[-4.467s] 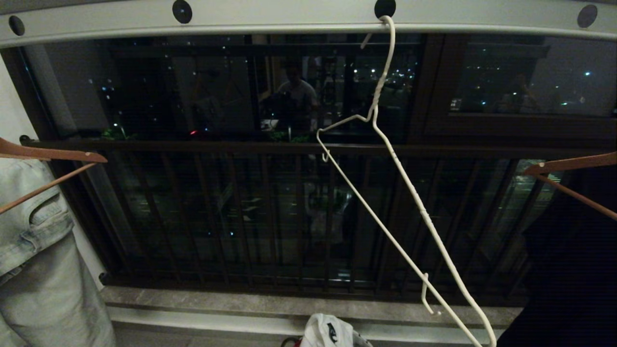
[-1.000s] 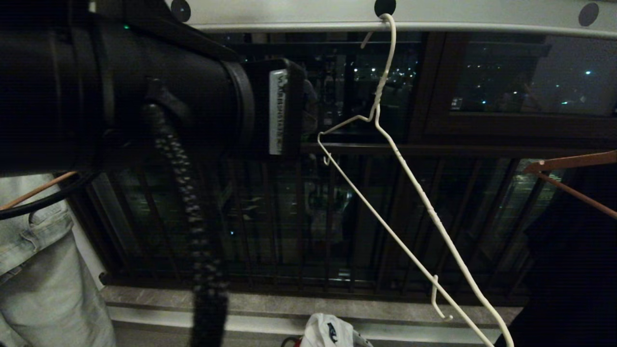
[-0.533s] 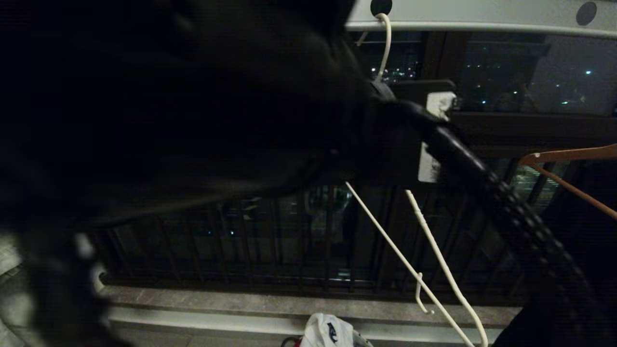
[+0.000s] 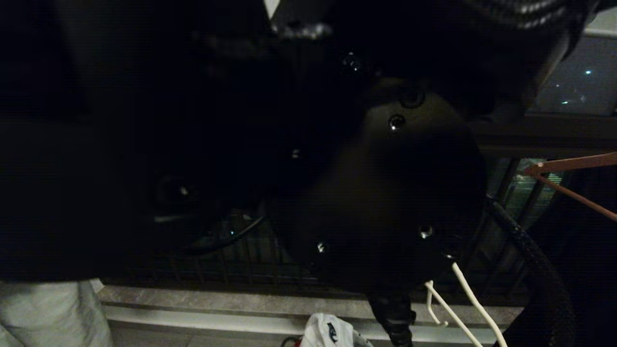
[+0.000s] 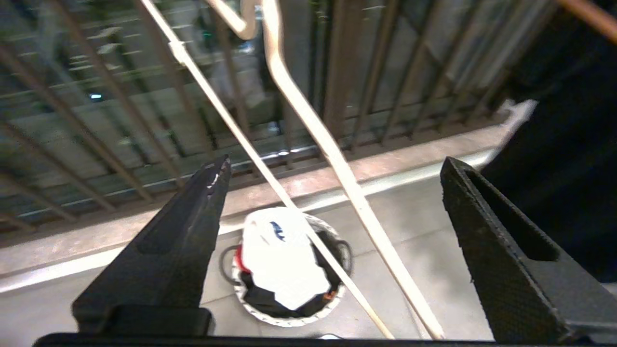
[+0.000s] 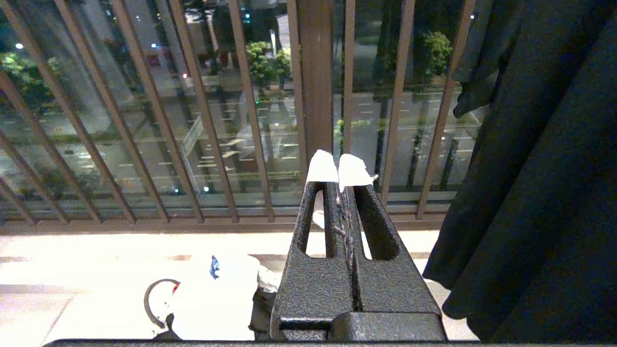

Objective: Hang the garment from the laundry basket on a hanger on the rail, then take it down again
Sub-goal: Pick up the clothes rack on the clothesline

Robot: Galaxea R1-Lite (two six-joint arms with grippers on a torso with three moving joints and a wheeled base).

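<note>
down in the laundry basket [image 5: 289,315], on the pale floor just inside the balcony sill, the white t-shirt [image 5: 279,258] lies bunched with its blue print patch up; a bit of red cloth [image 5: 239,262] shows at the basket's edge beside it. judging by that, the task is at its start: the shirt is not yet lifted, nothing is on the hanger, and both hanging and taking down remain.

the white wire hanger [image 5: 332,159] slants across the left wrist view, its two thin arms passing between the left gripper [image 5: 332,164] fingers [image 5: 193,217], which stand wide apart and hold nothing. whether the wire touches either finger cannot be told. in the head view the left arm fills most of the frame, hiding the rail, and only the hanger's lower end and one small hook [image 4: 431,308] show under it.

the right gripper [image 6: 340,168] sits low and parked, jaws pressed together on nothing, facing the balcony bars [image 6: 315,77].

room is tight: a dark garment [image 6: 530,168] hangs close on the right, a brown wooden hanger [image 4: 573,178] above it, pale jeans [image 4: 48,313] on the left, bars straight ahead. the open floor around the basket looks like the free way down.
</note>
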